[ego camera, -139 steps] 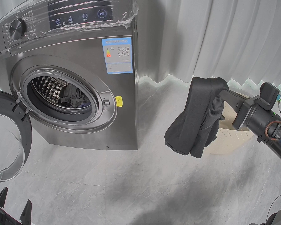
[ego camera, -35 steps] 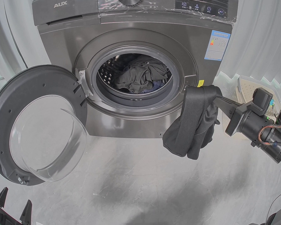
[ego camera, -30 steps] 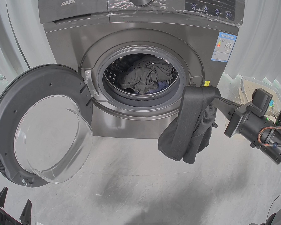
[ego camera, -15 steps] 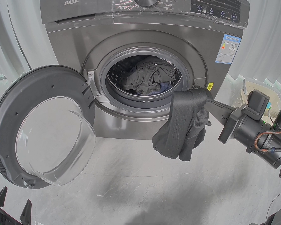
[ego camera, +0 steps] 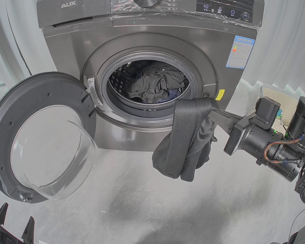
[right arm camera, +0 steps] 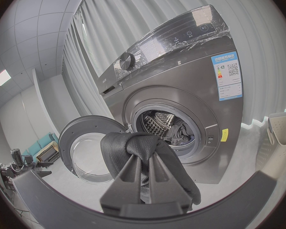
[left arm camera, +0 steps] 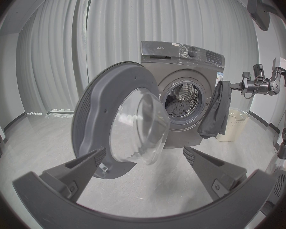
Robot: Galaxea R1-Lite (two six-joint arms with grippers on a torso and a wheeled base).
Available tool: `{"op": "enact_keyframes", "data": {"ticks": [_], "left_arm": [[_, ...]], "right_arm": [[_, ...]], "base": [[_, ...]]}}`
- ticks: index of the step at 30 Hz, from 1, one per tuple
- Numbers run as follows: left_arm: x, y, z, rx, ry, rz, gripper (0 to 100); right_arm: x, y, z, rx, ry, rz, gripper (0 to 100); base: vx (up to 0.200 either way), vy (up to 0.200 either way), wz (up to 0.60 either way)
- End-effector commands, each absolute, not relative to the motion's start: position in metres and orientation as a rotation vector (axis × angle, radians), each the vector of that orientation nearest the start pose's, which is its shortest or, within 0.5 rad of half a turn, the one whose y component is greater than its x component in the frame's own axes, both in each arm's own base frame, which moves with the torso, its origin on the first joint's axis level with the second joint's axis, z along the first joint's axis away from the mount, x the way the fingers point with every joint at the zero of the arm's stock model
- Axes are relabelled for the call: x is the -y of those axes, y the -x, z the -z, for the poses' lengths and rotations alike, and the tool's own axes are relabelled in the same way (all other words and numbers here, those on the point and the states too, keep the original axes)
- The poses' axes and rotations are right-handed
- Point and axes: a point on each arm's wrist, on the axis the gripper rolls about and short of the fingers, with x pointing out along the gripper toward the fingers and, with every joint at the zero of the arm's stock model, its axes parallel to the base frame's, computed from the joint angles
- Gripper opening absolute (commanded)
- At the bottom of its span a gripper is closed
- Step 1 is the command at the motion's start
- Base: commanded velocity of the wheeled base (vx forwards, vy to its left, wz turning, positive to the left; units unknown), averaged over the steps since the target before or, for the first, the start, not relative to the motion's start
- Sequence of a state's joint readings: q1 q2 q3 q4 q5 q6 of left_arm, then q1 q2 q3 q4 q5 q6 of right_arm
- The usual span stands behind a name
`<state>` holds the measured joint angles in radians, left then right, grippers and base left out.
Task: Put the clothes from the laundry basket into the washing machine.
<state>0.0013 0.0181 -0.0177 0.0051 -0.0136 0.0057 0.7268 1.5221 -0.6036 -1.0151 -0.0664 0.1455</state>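
Note:
A black garment [ego camera: 184, 138] hangs from my right gripper [ego camera: 214, 108], which is shut on its top fold in front of the lower right rim of the washing machine's [ego camera: 149, 27] round opening. The right wrist view shows the two fingers pinched on the black garment [right arm camera: 133, 147]. Inside the drum lies a dark grey heap of clothes [ego camera: 154, 82]. The machine door [ego camera: 40, 136] stands swung open to the left. The cream laundry basket [ego camera: 283, 99] sits on the floor at the right, behind my right arm. My left gripper [ego camera: 13, 221] is open, low at the bottom left corner.
White curtains hang behind and beside the machine. The grey floor in front of the machine is bare. The open door with its clear bowl [left arm camera: 139, 124] stands close before my left gripper [left arm camera: 143, 163].
My right gripper has carried the black garment leftward and nearer to the drum opening. The head camera turned earlier from the basket side to face the machine front.

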Motion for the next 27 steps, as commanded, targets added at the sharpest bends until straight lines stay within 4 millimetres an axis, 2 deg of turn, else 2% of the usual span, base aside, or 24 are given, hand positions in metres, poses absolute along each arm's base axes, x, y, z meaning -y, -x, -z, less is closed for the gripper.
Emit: {"op": "enact_keyframes", "data": {"ticks": [1,7,10,13,15,17,18,19,20,21,27], "left_arm": [[0.000,0.023,-0.075,-0.003,-0.008,0.009,100],[0.000,0.023,-0.075,-0.003,-0.008,0.005,100],[0.001,0.022,-0.076,-0.014,-0.009,0.006,100],[0.000,0.023,-0.076,0.003,-0.021,0.006,100],[0.001,0.025,-0.086,0.054,-0.007,0.014,100],[0.001,0.025,-0.086,0.054,-0.007,0.014,100],[0.001,0.033,-0.135,0.183,-0.007,0.050,100],[0.001,0.033,-0.138,0.184,-0.009,0.058,100],[0.003,0.031,-0.150,0.171,-0.028,0.122,100],[0.003,0.029,-0.153,0.155,-0.033,0.164,100],[0.009,-0.017,-0.163,-0.094,-0.084,0.404,100]], "right_arm": [[-0.174,-0.197,-0.212,0.025,-0.171,-0.668,0],[-0.192,-0.211,-0.219,0.112,-0.209,-0.675,0],[-0.203,-0.221,-0.212,0.132,-0.208,-0.672,0],[-0.205,-0.224,-0.206,0.118,-0.203,-0.673,0],[-0.207,-0.225,-0.205,0.117,-0.203,-0.673,0],[-0.207,-0.225,-0.205,0.117,-0.203,-0.673,0],[-0.208,-0.222,-0.206,0.119,-0.210,-0.683,0],[-0.208,-0.222,-0.206,0.121,-0.211,-0.683,0],[-0.209,-0.223,-0.205,0.116,-0.211,-0.684,0],[-0.209,-0.222,-0.205,0.116,-0.211,-0.686,0],[-0.208,-0.225,-0.210,0.133,-0.219,-0.678,0]], "base": [[0.000,0.000,0.00],[0.000,0.000,0.00],[0.000,0.000,0.00],[0.000,0.000,0.00],[0.000,0.000,0.00],[0.000,0.000,0.00],[0.000,0.000,0.00],[0.000,0.000,0.00],[0.000,0.000,0.00],[0.000,0.000,0.00],[0.000,0.000,0.00]]}}
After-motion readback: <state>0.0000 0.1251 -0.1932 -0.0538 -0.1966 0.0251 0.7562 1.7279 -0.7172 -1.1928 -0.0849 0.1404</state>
